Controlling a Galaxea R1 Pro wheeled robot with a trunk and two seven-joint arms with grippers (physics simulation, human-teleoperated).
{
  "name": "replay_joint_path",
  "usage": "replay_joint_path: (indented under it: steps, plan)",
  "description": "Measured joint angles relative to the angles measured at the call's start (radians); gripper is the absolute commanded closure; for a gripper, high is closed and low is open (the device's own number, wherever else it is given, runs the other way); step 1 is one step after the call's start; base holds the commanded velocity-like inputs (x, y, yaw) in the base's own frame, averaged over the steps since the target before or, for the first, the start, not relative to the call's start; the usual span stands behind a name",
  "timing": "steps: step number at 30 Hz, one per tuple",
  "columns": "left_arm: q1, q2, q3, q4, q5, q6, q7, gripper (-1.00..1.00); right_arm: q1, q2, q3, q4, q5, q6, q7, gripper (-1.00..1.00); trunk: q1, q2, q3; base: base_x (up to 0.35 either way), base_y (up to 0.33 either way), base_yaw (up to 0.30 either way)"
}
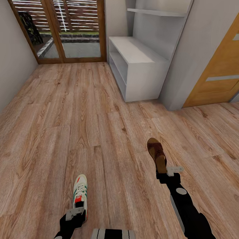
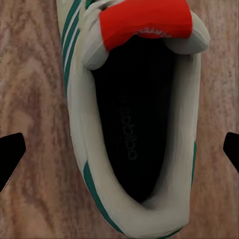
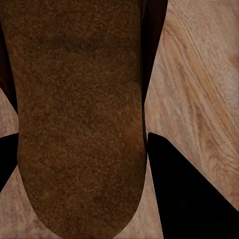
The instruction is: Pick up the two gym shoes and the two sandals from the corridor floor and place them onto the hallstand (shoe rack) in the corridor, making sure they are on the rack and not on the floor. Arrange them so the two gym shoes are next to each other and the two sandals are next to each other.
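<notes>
Judging by its stiff heel collar, the gym shoe [image 2: 134, 129] is best gripped there by wide-open left jaws; the sandal [image 3: 79, 119] is flanked closely by right jaws, grip undetermined.

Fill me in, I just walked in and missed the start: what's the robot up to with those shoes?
It has its grippers at footwear down by the corridor floor. The left gripper is at the heel of a gym shoe, fingers either side of it in the left wrist view. The right gripper is at the back of a brown sandal. The pictures do not settle whether either is clamped or lifted. The hallstand stands ahead by the wall, its top and shelves bare.
</notes>
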Motion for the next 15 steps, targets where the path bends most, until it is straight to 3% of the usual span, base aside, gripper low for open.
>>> replay_joint_path:
  steps: [5,15]
  plan:
    - [-0.002,0.002,-0.001,-0.028,-0.001,-0.001,-0.002,-1.00,0.000,0.000,0.000,0.002,0.000,0.000,-0.001,1.00,0.002,-0.001,-0.019,0.000,0.000,0.000]
    - [-0.002,0.002,-0.001,-0.038,-0.002,-0.002,-0.003,-1.00,0.000,0.000,-0.001,0.000,0.000,0.000,-0.001,1.00,0.002,-0.001,-0.019,0.000,0.000,0.000]
